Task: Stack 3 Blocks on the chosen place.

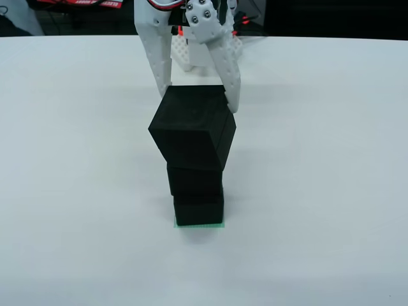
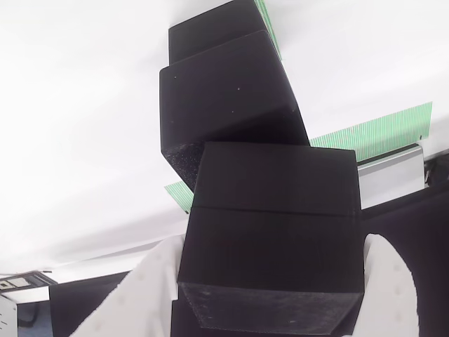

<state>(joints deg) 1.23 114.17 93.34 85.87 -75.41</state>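
Observation:
Three black blocks stand in a column in the front view. The bottom block (image 1: pixel 199 210) sits on the green chosen place (image 1: pixel 199 225), whose edge peeks out under it. The middle block (image 1: pixel 195 180) rests on that one. The top block (image 1: pixel 193 127) is turned askew on the middle one, and my white gripper (image 1: pixel 199 100) is shut on it, one finger on each side. In the view that rides on the gripper, the top block (image 2: pixel 273 239) sits between the fingers of the gripper (image 2: pixel 270 298). Beyond it are the middle block (image 2: pixel 228 98), the bottom block (image 2: pixel 210 28) and a sliver of the green place (image 2: pixel 265 21).
The white table (image 1: pixel 76 159) spreads wide on both sides of the stack. The arm's base and red cables (image 1: pixel 191 38) stand at the table's far edge. Green striped tape (image 2: pixel 372 133) and a metal bracket (image 2: pixel 389 179) mark a table edge in the gripper view.

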